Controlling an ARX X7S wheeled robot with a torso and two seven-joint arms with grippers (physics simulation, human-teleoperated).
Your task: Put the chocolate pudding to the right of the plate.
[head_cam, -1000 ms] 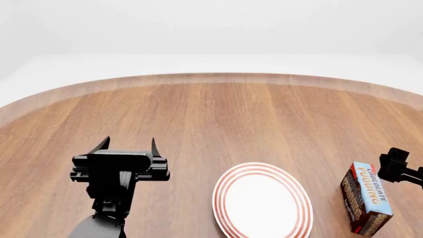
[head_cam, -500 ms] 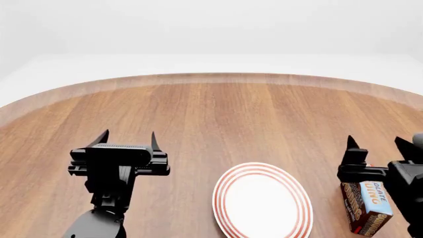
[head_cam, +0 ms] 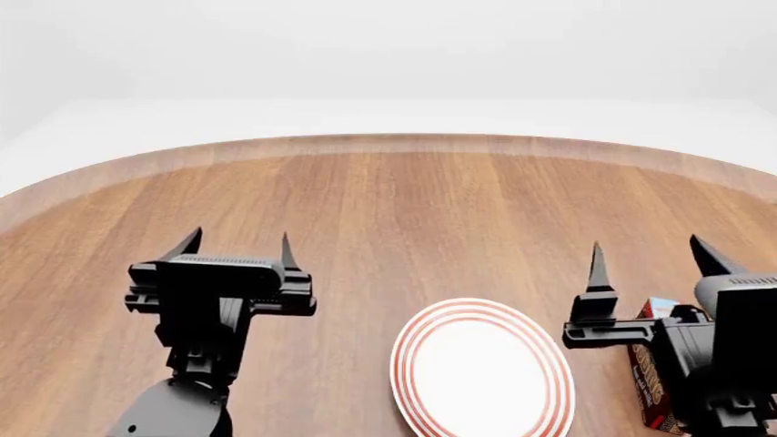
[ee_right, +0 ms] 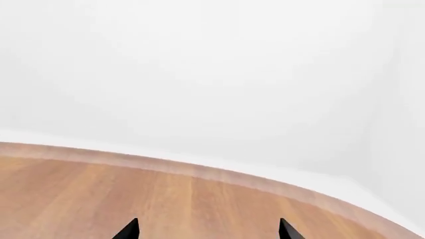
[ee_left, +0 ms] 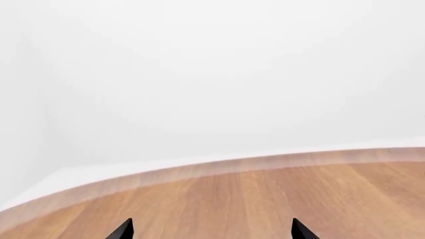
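chocolate pudding (head_cam: 646, 371) lies right of the red-ringed plate (head_cam: 482, 371).

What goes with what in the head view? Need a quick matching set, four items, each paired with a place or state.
Items:
1. left gripper
2. right gripper
3. plate
4. chocolate pudding

Descriptions:
A. white with red rings, flat on the table
B. mostly hidden behind an arm, right of the plate
C. open, above bare wood left of the plate
D. open, raised just right of the plate

Pairs: 1-C, 2-D, 3-A, 4-B
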